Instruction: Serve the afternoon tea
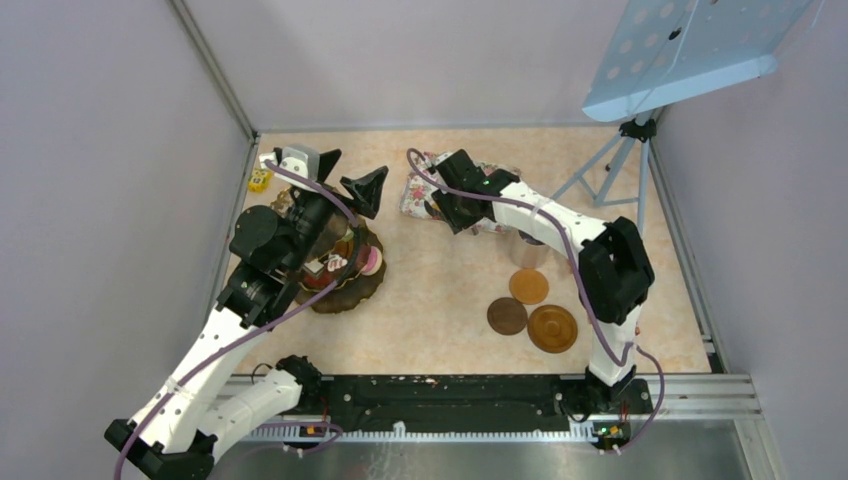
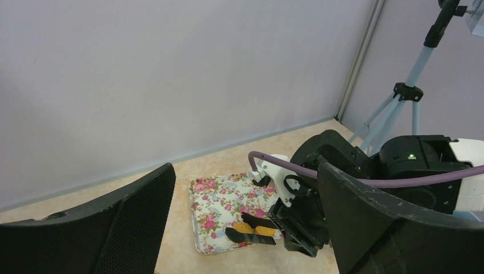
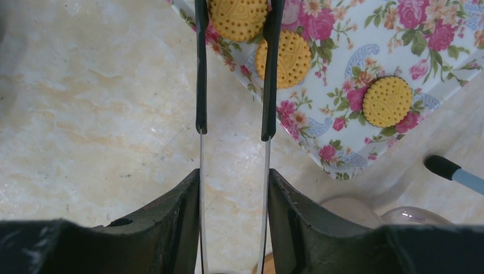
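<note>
Orange dotted round biscuit pinched in black tongs; right claw clamped on tongs; left claw apart.

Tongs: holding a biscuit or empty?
Holding one: a biscuit sits pinched between the black tips of the tongs, over the tray.

biscuits: on tray | one between tongs | cakes: left, apparently on stand

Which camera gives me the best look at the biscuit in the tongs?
Right wrist: the biscuit sits close-up between the tongs tips, partly cropped. Left wrist shows it small, side-on. Top external hides it beneath the right arm.
</note>
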